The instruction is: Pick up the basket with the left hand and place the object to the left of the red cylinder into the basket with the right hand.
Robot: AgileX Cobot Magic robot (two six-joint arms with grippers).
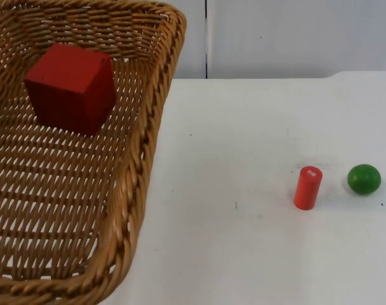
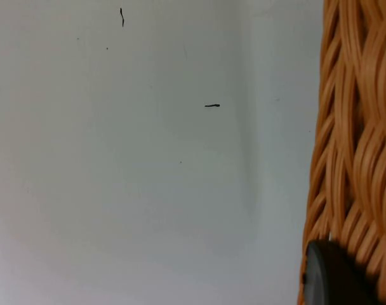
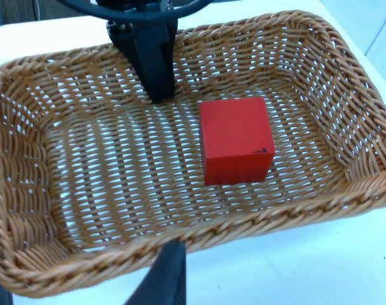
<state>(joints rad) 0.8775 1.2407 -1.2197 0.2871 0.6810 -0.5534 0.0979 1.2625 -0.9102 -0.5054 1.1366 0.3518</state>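
The wicker basket (image 1: 148,127) hangs raised, close under the top camera at the left. A red cube (image 1: 71,86) lies on its woven floor, slightly tilted. In the right wrist view my left gripper (image 3: 156,95) is shut on the far rim of the basket (image 3: 345,108), and the cube (image 3: 236,138) rests right of the middle. The left wrist view has the basket's rim (image 2: 358,127) against a black fingertip (image 2: 332,273). My right gripper (image 3: 161,279) hovers over the basket's near rim, apart from the cube. The red cylinder (image 1: 308,187) stands on the table at the right.
A green ball (image 1: 364,178) sits just right of the red cylinder. The white table (image 1: 244,127) stretches bare between the basket and the cylinder. The grey partition wall (image 1: 275,38) closes the far side.
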